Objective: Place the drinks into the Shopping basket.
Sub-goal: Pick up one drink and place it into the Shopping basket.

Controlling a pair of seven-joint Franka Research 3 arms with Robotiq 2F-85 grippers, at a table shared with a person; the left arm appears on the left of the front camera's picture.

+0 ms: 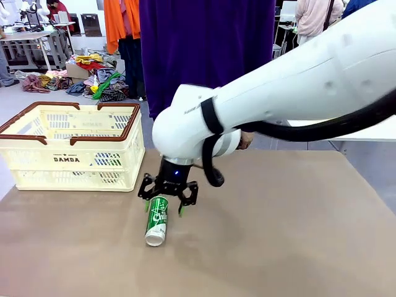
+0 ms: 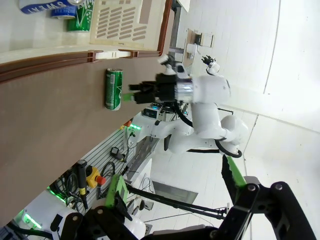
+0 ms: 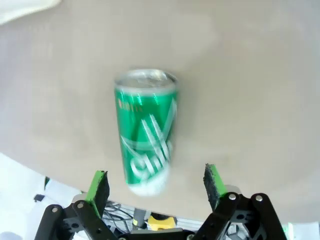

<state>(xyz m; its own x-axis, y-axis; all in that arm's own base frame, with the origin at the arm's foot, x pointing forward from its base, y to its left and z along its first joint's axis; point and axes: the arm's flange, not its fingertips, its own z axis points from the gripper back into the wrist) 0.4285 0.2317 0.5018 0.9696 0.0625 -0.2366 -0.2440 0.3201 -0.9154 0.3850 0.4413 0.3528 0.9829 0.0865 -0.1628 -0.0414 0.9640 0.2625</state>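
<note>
A brown table [image 1: 278,235] carries the work. Beyond its far edge stands a person in purple, an orange garment [image 1: 120,21] beside them, clothes heaped [image 1: 93,77] on the floor.

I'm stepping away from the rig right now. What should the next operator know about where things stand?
Right tool: open, straddling the far end of a green can that lies on its side on the table, not gripped.
Left tool: open, holding nothing, raised beside the table.
Shopping basket: far left of the table; the left wrist view shows two blue cans and a green one inside.
Done: those three are in.
Left: pick up the lying green can and place it in the basket.
</note>
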